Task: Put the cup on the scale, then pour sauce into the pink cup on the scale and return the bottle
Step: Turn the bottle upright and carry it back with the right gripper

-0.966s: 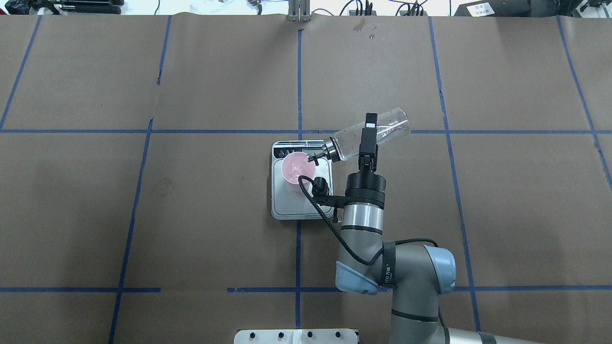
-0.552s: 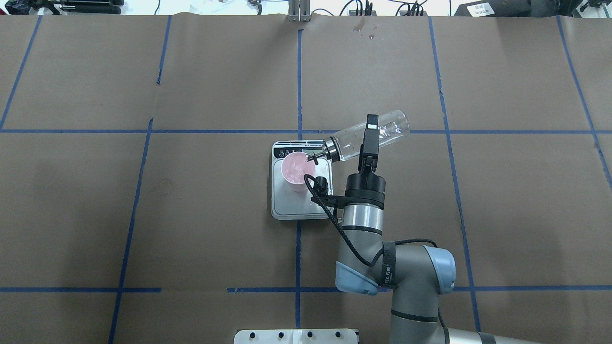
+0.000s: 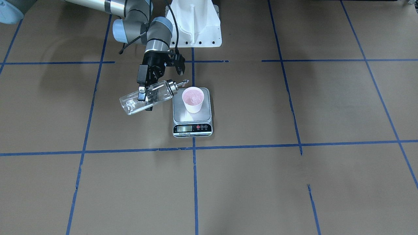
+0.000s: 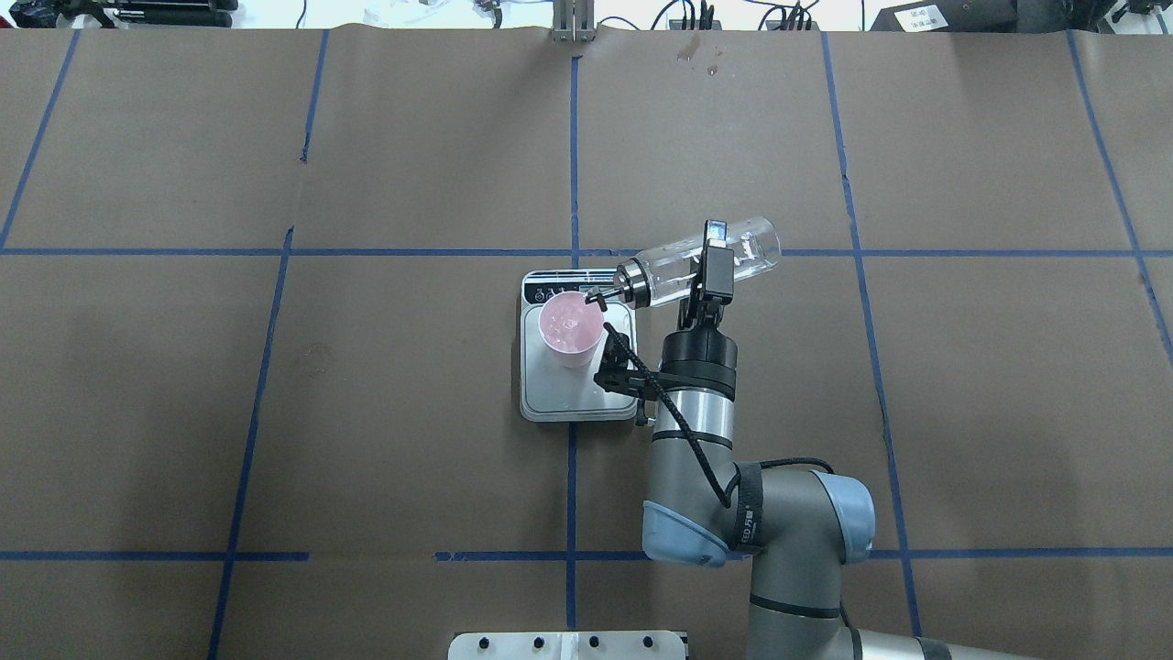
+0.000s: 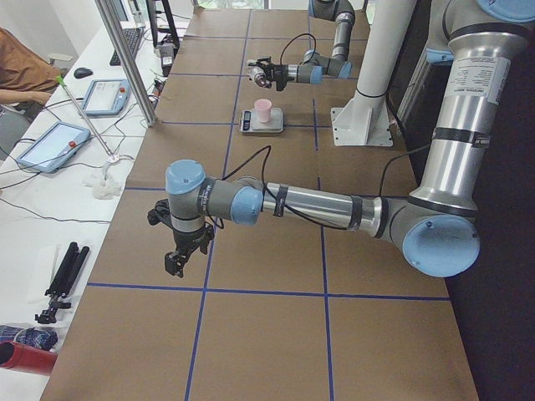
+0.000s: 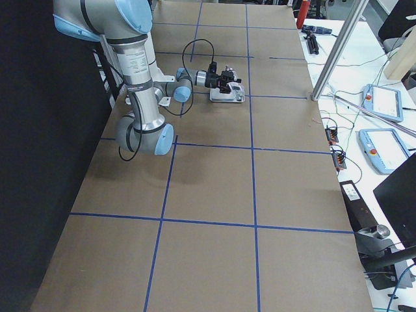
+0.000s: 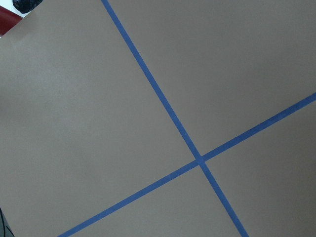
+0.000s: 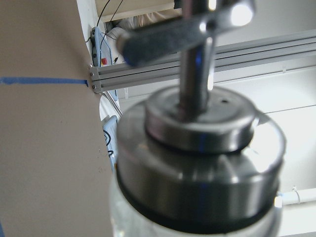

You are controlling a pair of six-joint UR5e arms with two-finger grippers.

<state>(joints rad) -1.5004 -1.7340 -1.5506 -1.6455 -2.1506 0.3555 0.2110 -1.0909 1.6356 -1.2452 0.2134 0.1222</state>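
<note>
The pale pink cup point(image 4: 570, 323) stands upright on the far half of the scale point(image 4: 577, 396), with clear sauce glinting inside it. My right gripper point(image 4: 714, 255) is shut on the body of the clear bottle point(image 4: 733, 254), which lies tilted almost level to the right of the scale. Its silver spout point(image 4: 594, 295) points at the cup's far right rim. From the front, the bottle point(image 3: 130, 103), cup point(image 3: 193, 98) and scale point(image 3: 192, 128) show the same. The pourer cap point(image 8: 197, 148) fills the right wrist view. My left gripper point(image 5: 175, 262) hangs over bare paper far from the scale; it is open.
Brown paper with blue tape lines point(image 4: 573, 165) covers the table. The white robot base mount point(image 3: 196, 26) sits at the near edge. A side table with tablets point(image 5: 50, 144), cables and an aluminium post point(image 5: 125, 58) runs along the far edge, with a person's sleeve point(image 5: 21, 63).
The right wrist has rolled, tipping the bottle back. Its spout has stayed at the cup's far right rim. Cup and scale have not moved.
</note>
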